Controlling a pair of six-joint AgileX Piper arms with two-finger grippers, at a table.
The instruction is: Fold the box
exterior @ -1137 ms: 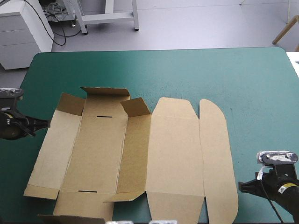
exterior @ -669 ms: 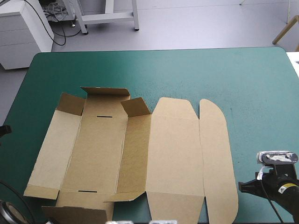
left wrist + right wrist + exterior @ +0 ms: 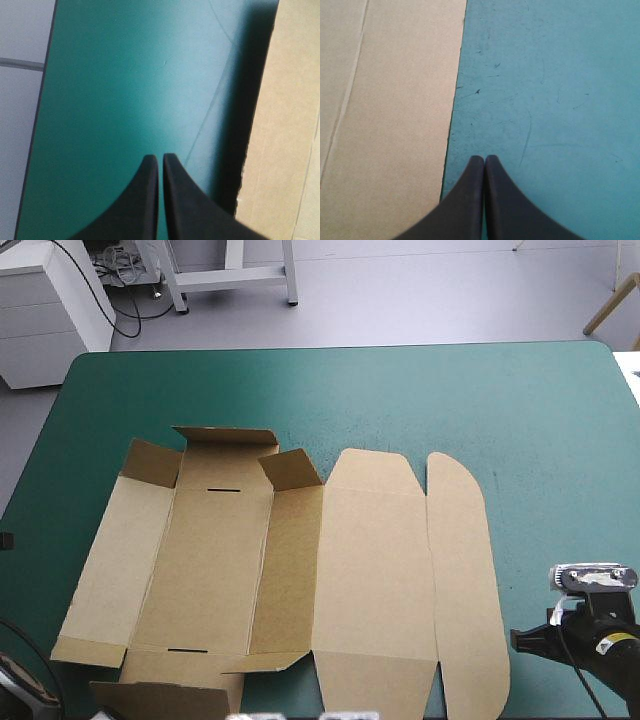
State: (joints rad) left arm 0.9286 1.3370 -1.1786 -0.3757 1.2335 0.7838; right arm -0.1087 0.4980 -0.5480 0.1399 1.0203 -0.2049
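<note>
1 flat, matte brown box [image 3: 370,570], round-ended

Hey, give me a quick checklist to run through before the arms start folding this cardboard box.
1. Flat brown cardboard box sheet with nothing lying on it: ok.
2. Left black-finned gripper off the board, over the teal-green table cover beside the sheet's edge: ok.
3. Right black-finned gripper off the board, beside the opposite edge: ok.
4. Grippers open for a grasp: not ok, both shut.
5. Sheet's near end fully on the table: cannot tell.
</note>
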